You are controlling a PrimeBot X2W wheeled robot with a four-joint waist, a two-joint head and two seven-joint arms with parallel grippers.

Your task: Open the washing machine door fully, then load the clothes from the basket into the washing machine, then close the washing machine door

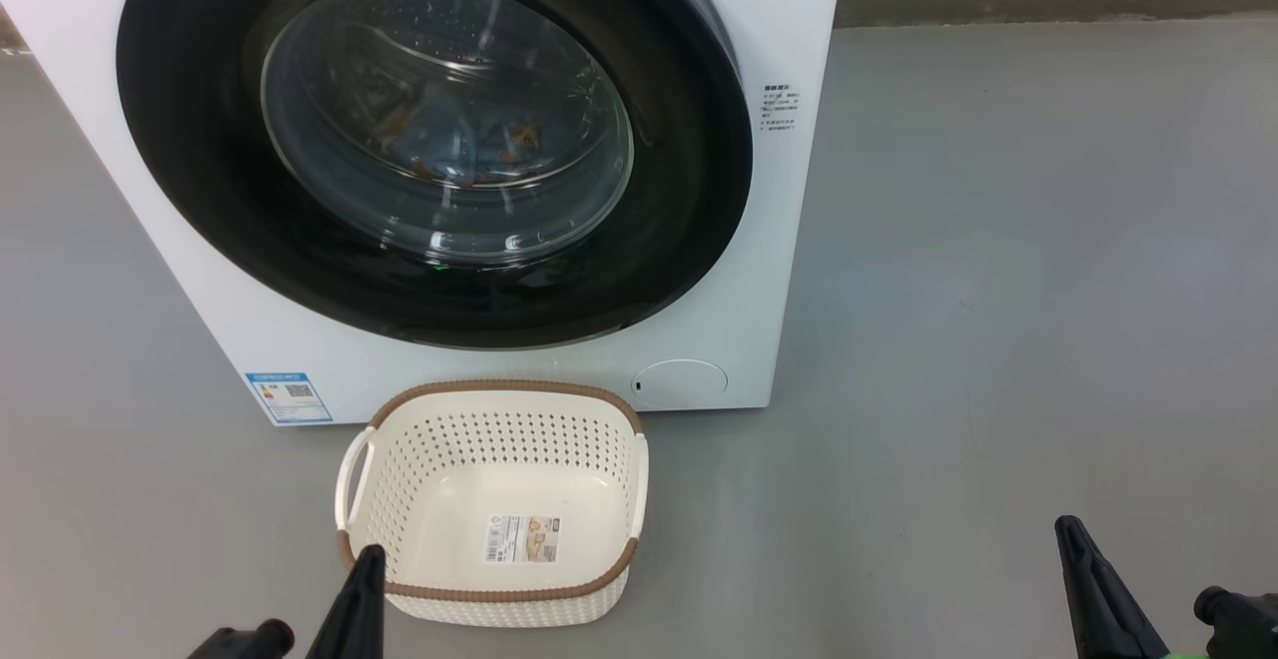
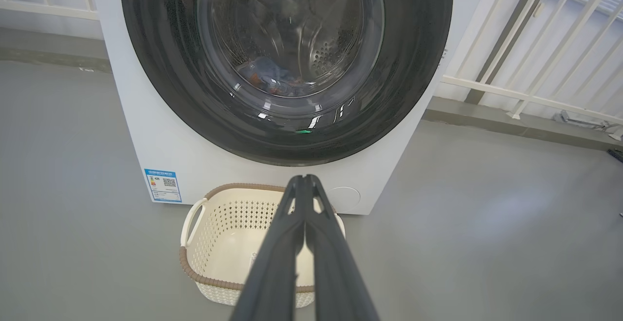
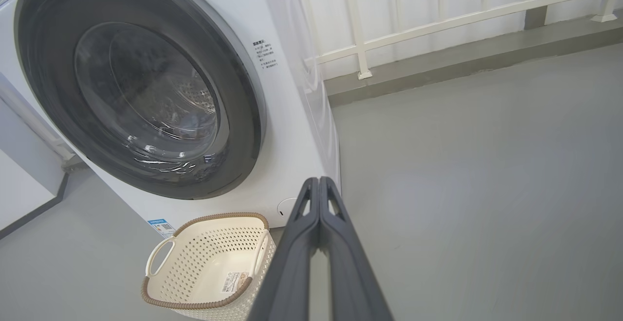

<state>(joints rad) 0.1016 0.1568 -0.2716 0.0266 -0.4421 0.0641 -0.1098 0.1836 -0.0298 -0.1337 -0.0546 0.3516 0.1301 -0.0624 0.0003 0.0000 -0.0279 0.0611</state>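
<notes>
head: high, looking down | wrists: low, facing forward | all share washing machine, basket

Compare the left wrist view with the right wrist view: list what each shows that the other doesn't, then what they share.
Left wrist view, not the right: the left claw, shut and empty, and the clothes as blue and orange patches behind the washing machine door. Right wrist view, not the left: the right claw, shut and empty, and the barcode sticker in full. Both: the washing machine with that door closed, the empty basket on the grey floor before it, and the blue label.
</notes>
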